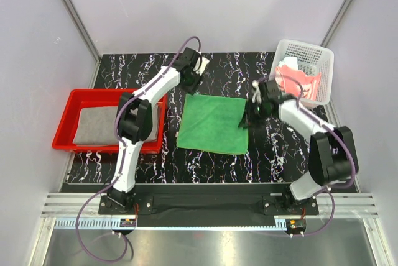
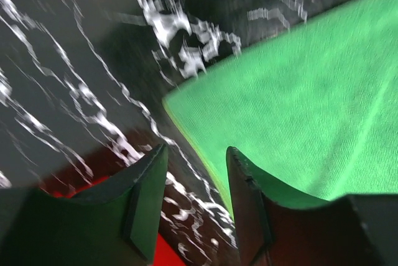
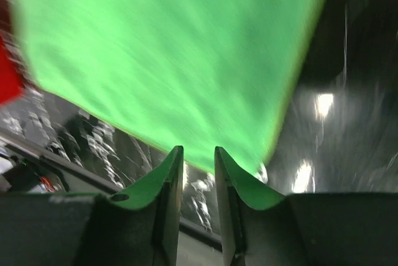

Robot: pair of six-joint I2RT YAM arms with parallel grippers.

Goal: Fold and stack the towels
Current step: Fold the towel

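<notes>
Green towel (image 1: 211,124): flat at table centre, long axis roughly 9-to-3 o'clock.
Left gripper (image 1: 194,78): fingers spread, empty; the towel's far-left corner lies just at its 5 o'clock.
Right gripper (image 1: 250,117): narrow slit between fingers, no cloth seen in it; it sits at the right edge, with the towel toward 9 o'clock.
Nearer arm: right, by my judgement.
Towel count: three seen, one green, one grey towel (image 1: 106,123) in the red tray (image 1: 68,101), and one pink towel (image 1: 298,81) in the basket (image 1: 323,61).
Fourth towel: cannot tell.
</notes>
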